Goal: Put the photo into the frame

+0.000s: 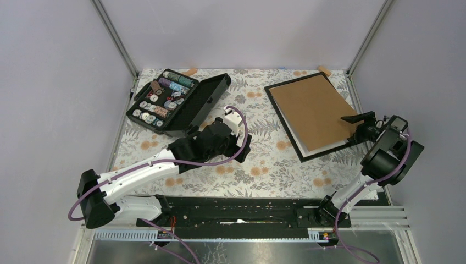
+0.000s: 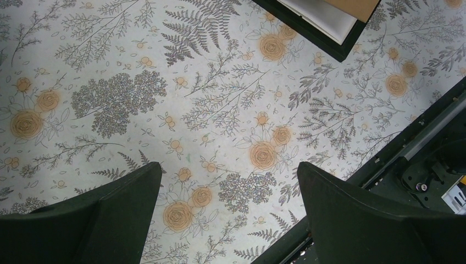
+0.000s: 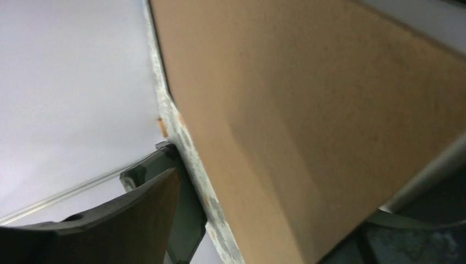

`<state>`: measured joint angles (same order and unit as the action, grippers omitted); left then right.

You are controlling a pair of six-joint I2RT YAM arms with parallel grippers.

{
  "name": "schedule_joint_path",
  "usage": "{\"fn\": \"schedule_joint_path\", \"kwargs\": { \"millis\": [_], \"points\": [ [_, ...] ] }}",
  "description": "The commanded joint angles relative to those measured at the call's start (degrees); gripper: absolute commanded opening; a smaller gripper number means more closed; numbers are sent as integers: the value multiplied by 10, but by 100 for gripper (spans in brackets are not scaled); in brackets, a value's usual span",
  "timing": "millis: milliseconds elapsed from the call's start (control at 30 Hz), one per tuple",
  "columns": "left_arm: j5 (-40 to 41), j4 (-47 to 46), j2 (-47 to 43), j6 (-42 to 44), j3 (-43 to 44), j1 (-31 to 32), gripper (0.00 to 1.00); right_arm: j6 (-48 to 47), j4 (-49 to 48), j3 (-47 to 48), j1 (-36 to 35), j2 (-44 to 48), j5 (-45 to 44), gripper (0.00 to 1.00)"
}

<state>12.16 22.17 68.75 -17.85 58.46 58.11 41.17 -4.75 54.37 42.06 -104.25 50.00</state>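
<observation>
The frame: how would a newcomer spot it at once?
On the floral-patterned table, look far right. The thin black rectangular picture frame lies there, a plain brown board on it; the black case far left holds thread spools.

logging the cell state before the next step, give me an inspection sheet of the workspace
surface: floral cloth, lying flat
job's things: frame at far right, brown board skewed on it, white sheet edge showing beneath; photo's print not seen
clutter: open thread case with spools, far left
grippers: left gripper open, empty, over bare cloth; right gripper at the board's right edge, jaws look apart
cables: purple cables loop along both arms, none on the frame
surroundings: grey walls, metal posts, orange tape bits at the far edge
</observation>
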Motion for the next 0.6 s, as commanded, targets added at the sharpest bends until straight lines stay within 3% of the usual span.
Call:
{"fn": "schedule_joint_path", "kwargs": {
  "millis": [0, 133, 433, 567],
  "points": [
    [-10, -31, -17, -2, -4, 3, 99, -107, 200, 81, -2, 45, -93, 84],
    [-18, -33, -28, -7, -6, 3, 99, -162, 309, 122, -2, 63, -172, 100],
    [-27, -33, -47, -9, -15, 3, 99, -203, 400, 146, -26, 164, -432, 100],
    [-29, -34, -47, -10, -14, 3, 99, -213, 410, 157, -72, 192, -443, 100]
  ]
}}
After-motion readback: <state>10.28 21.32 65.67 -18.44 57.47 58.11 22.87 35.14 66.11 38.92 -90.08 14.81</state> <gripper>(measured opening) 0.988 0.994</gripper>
